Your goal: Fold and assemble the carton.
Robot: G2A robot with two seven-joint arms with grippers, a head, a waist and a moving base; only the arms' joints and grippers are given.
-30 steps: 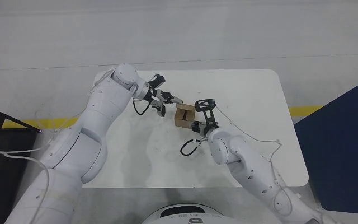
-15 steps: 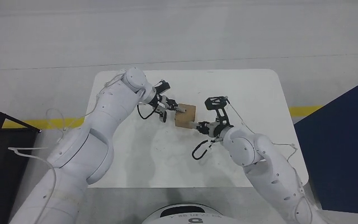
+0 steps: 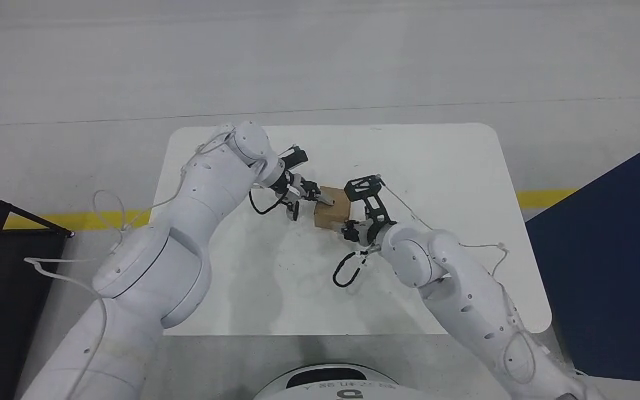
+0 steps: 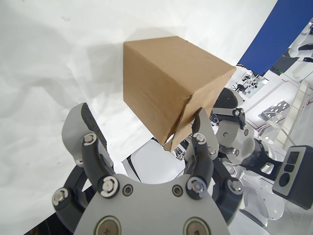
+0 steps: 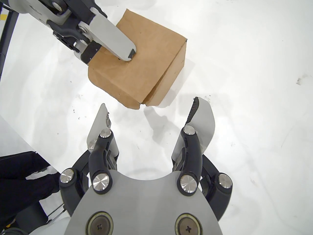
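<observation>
Near the middle of the bench (image 3: 450,170) the carton (image 3: 331,207) sits closed up as a brown cube, so I can't tell if anything's inside. My right hand (image 5: 150,105) backed off half a second ago and has swung in again just short of it, fingers apart. The left hand (image 4: 141,110) stays spread with one fingertip (image 5: 122,47) pressing the top flap, so I reckon only that gaping seam needs tidying.

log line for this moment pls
carton: box-shaped, on table | left end effector: open, one finger on carton top | right end effector: open, close to carton
</observation>
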